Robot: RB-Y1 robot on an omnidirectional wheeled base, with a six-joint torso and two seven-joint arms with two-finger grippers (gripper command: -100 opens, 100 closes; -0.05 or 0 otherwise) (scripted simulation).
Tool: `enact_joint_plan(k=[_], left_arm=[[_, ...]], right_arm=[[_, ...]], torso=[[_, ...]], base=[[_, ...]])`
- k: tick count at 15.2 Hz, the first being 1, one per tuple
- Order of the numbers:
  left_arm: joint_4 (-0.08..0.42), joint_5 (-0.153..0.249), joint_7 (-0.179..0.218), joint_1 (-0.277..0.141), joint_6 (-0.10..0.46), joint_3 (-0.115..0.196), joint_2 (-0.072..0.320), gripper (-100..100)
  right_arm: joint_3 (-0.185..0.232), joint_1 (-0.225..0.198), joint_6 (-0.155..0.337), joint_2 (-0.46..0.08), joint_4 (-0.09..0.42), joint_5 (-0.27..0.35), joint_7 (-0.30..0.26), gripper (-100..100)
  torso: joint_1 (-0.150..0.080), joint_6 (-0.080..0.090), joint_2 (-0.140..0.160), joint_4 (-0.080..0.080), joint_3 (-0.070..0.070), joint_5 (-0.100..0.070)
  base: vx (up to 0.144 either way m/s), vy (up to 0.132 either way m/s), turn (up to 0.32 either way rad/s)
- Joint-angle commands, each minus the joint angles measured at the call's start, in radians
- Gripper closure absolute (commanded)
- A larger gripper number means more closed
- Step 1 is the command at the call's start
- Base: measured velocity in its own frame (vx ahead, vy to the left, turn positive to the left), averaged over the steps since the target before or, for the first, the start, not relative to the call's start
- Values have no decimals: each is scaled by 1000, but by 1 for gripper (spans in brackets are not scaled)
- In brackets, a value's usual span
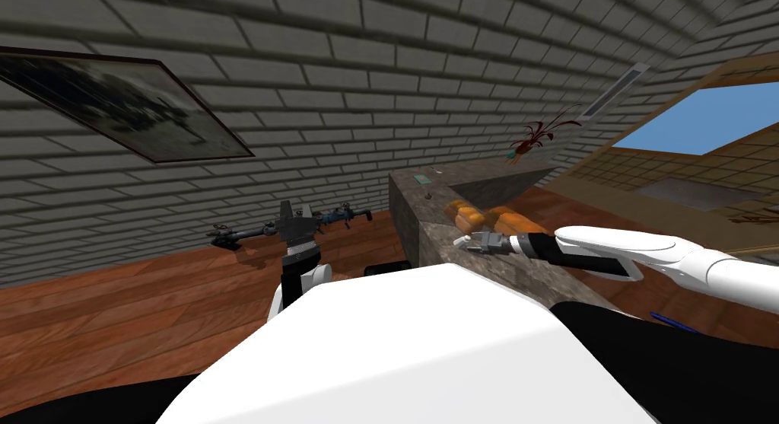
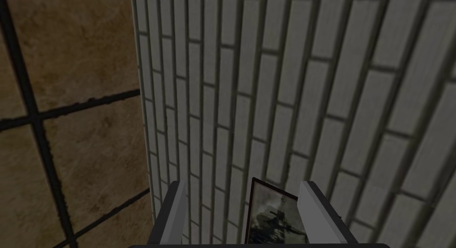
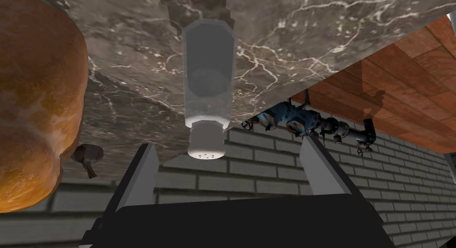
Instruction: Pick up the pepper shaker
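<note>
Pepper shaker (image 3: 207, 80), pale grey with a white holed cap, stood on the dark marbled surface (image 1: 414, 206) right of centre in the head frame, near an orange lump (image 3: 31, 103). Right gripper (image 3: 229, 145) gaped wide just short of it, not touching; left gripper (image 2: 242, 184), left of centre, was also spread wide.

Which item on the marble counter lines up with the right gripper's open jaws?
The grey shaker with the white holed cap, centred ahead of the right gripper; the orange loaf and brown object lie off to one side.
</note>
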Motion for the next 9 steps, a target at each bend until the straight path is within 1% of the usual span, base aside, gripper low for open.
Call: enact_joint_plan(k=[1,2,4,5,7,9], left_arm=[[0,0,0,0,0,0,0,0],[0,0,0,0,0,0,0,0],[0,0,0,0,0,0,0,0],[0,0,0,0,0,0,0,0],[0,0,0,0,0,0,0,0],[0,0,0,0,0,0,0,0]], right_arm=[[-19,32,1,-50,17,18,0,-100],[-19,32,1,-51,17,18,0,-100],[-42,72,2,-105,37,41,0,-100],[-42,72,2,-109,37,41,0,-100],[-59,102,3,-152,52,59,0,-100],[-71,122,3,-181,62,70,0,-100]], torso=[[0,0,0,0,0,0],[0,0,0,0,0,0],[0,0,0,0,0,0],[0,0,0,0,0,0],[0,0,0,0,0,0],[0,0,0,0,0,0]], base=[[10,-8,38],[9,-8,36],[9,-8,49],[9,-9,46],[9,-8,35],[10,-8,37]])
